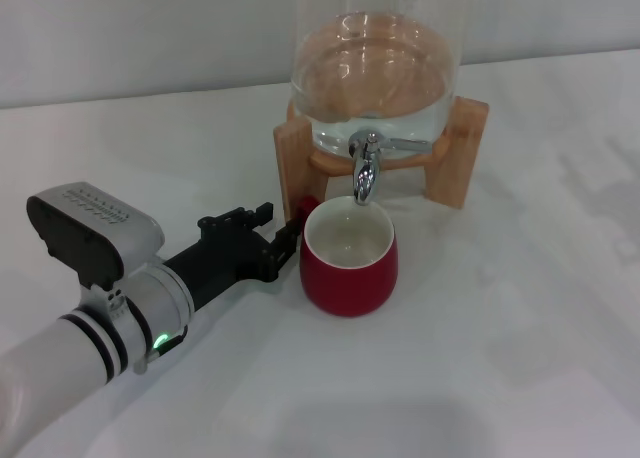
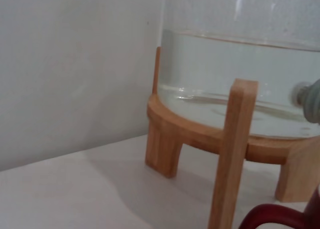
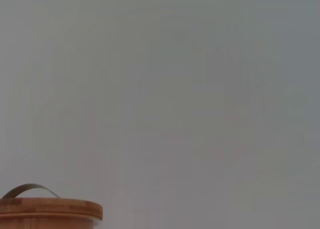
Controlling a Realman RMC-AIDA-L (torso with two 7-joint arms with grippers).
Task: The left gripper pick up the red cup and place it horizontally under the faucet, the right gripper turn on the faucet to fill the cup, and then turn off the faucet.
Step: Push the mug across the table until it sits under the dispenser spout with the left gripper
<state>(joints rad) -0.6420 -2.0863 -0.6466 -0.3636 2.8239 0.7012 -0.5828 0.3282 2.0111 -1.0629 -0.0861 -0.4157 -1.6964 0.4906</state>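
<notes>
Handle of red cup (image 1: 349, 257) hidden behind left gripper (image 1: 284, 236) fingers under faucet (image 1: 365, 170).

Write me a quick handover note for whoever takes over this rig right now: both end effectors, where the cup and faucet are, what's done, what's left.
Left end effector: at the red cup's handle on the robot's left side; grip state unclear.
Right end effector: out of the head view; its wrist camera sees only the wooden lid and the wall.
Red cup: upright on the table, directly under the faucet spout, looks empty.
Faucet: no water running; glass dispenser holds water.
Done: cup placed.
Left: open the faucet, fill the cup, close it.
</notes>
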